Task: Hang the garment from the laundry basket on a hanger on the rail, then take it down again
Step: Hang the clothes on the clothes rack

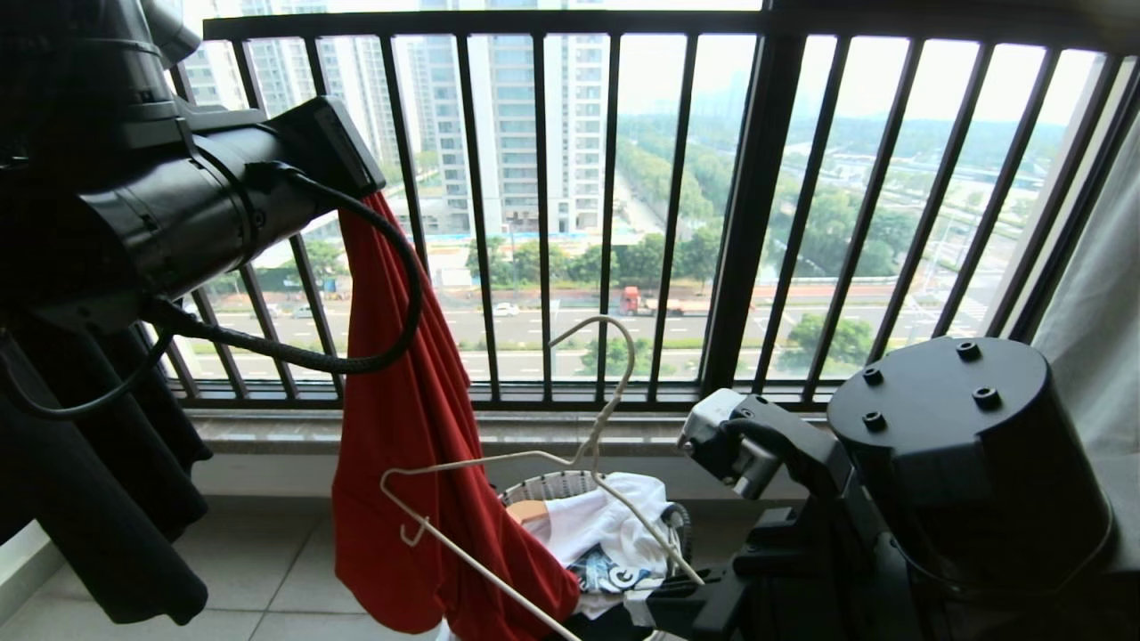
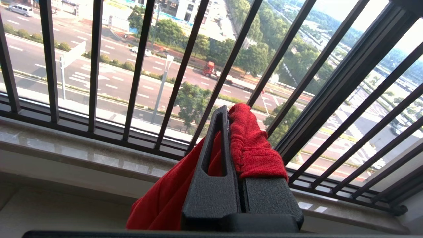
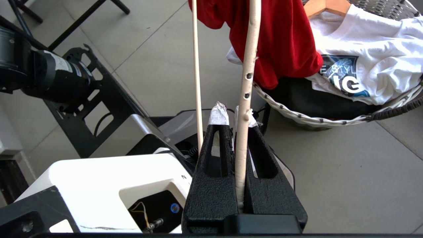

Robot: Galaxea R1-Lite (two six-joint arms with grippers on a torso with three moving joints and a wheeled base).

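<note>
Head view shows the left gripper raised high before the window railing, its fingers clenched on a bunched edge of the red T-shirt. From those fingers the shirt hangs straight down, and its lower end reaches the basket on the floor. The right gripper sits low beside the basket, its fingers pinched on one thin rod of the cream wire hanger. Beyond those fingertips the hanger stretches toward the shirt: its hook rises in front of the railing and its far shoulder lies against the red cloth. A second rod of the hanger runs just beside the fingers, outside the grip.

Judging by this, the step in hand is dressing the hanger: shirt lifted out, hanger held, the two not yet threaded together. The next move calls for working a hanger shoulder into the shirt's neck or hem opening. That looks awkward, because the cloth is gathered into a narrow column at the left fingers and no opening is spread. The rail itself is not visible in any view.

Counted: one red T-shirt, one wire hanger, one basket. Inside the basket lie one white shirt with blue print, something dark under it, and the end of one wooden hanger. A black garment hangs at the left edge of the head view.
</note>
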